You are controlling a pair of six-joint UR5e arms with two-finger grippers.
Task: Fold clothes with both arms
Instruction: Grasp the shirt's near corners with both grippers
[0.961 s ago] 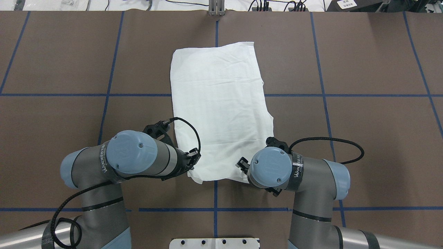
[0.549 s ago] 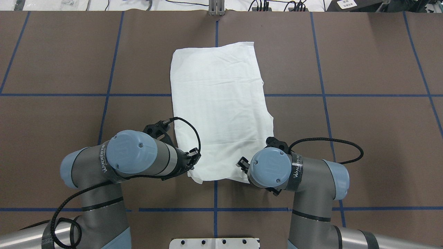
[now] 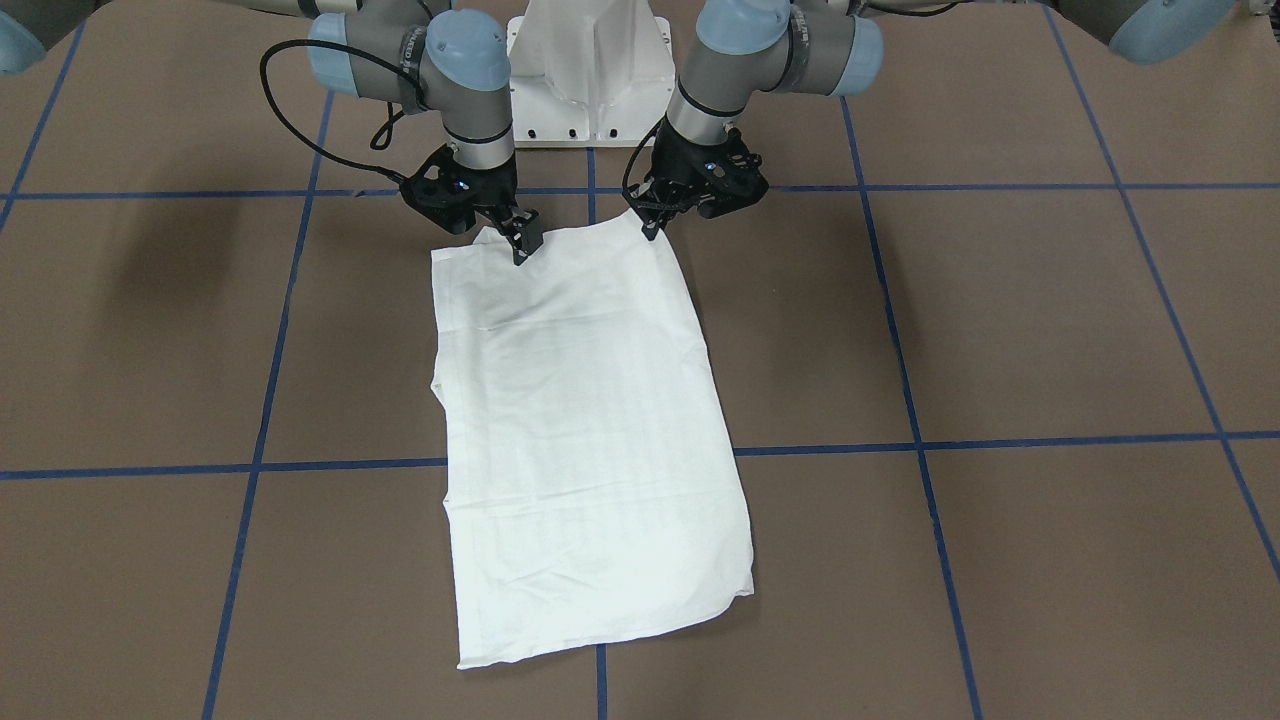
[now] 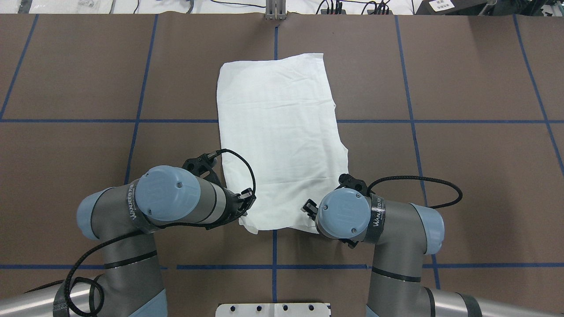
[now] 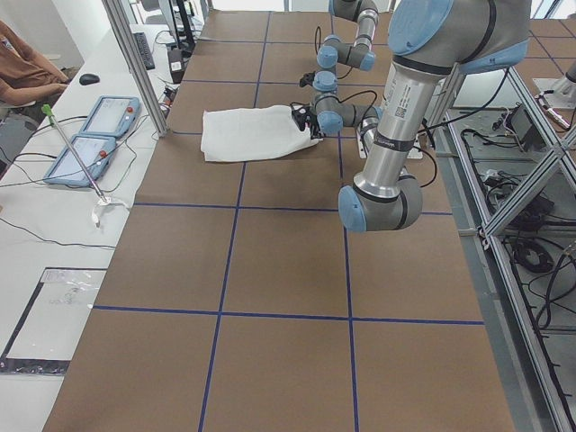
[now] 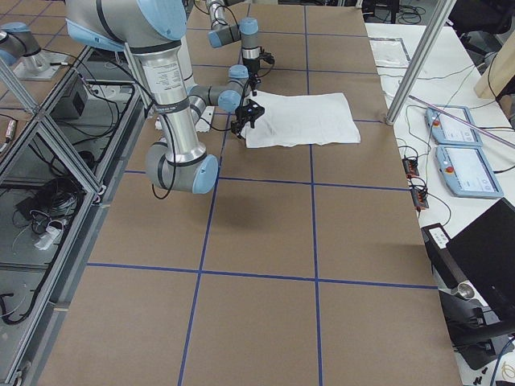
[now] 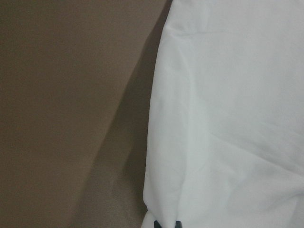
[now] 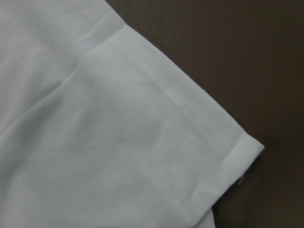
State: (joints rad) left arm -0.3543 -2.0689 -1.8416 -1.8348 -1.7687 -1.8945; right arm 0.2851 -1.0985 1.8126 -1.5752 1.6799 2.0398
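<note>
The white shirt [image 3: 590, 420] [image 4: 277, 132] lies folded into a long narrow rectangle down the table's middle, no text or collar showing. My left gripper [image 3: 652, 226] [image 4: 246, 201] sits at the shirt's near corner on its side, shut on the fabric; its dark fingertips [image 7: 166, 224] peek out under the cloth [image 7: 228, 118]. At the other near corner my right gripper [image 3: 522, 246] [image 4: 308, 207] is open at the shirt edge. The right wrist view shows only the hemmed corner [image 8: 199, 137], no fingers.
The white pedestal base [image 3: 590, 70] [image 4: 273, 309] stands between the arms. Blue tape lines [image 4: 273, 266] grid the brown table. Beyond the far edge are a side bench with control tablets [image 5: 99, 117] [image 6: 463, 161], a laptop [image 6: 483, 257] and a person's sleeve [image 5: 18, 67].
</note>
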